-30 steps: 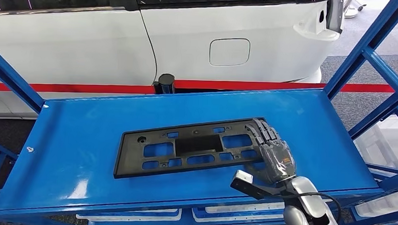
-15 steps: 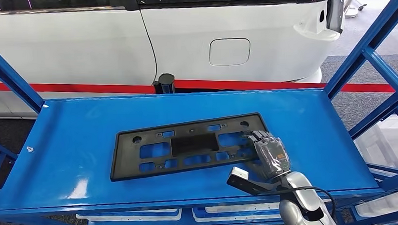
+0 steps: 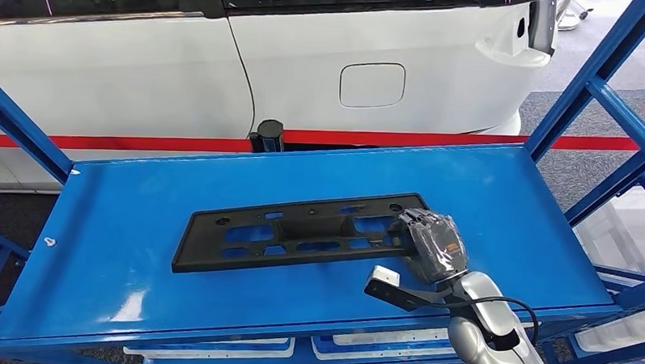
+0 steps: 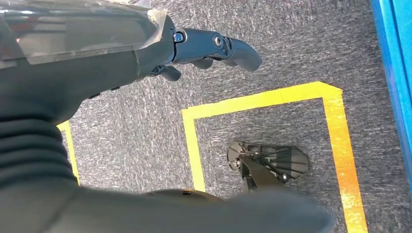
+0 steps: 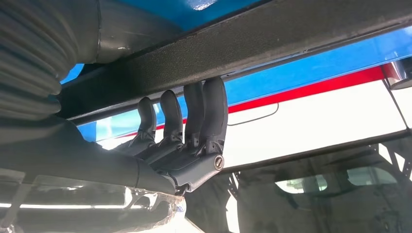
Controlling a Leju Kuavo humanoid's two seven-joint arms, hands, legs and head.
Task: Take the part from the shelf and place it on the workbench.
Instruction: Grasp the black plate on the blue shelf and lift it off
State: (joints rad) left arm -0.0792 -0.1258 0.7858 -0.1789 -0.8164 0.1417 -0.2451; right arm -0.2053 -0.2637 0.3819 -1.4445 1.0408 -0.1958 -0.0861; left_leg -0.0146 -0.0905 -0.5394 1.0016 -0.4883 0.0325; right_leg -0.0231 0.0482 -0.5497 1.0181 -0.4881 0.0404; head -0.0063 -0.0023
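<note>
The part (image 3: 293, 234) is a long black plastic frame with several cut-outs. It sits above the blue shelf top (image 3: 123, 248), tilted with its near edge raised. My right hand (image 3: 432, 244), wrapped in clear film, grips the part's right end. In the right wrist view the fingers (image 5: 194, 126) curl up against the edge of the part (image 5: 243, 53). My left hand (image 4: 145, 48) hangs over the grey carpet, fingers (image 4: 228, 46) stretched out and holding nothing.
A white car (image 3: 307, 68) stands close behind the shelf, with a red strip (image 3: 466, 140) and a black post (image 3: 268, 134) in front of it. Blue uprights (image 3: 598, 70) frame the shelf's right side. Yellow floor tape (image 4: 262, 99) marks the carpet below.
The part has tilted up from lying flat and shifted slightly left. My right hand has moved slightly left with it.
</note>
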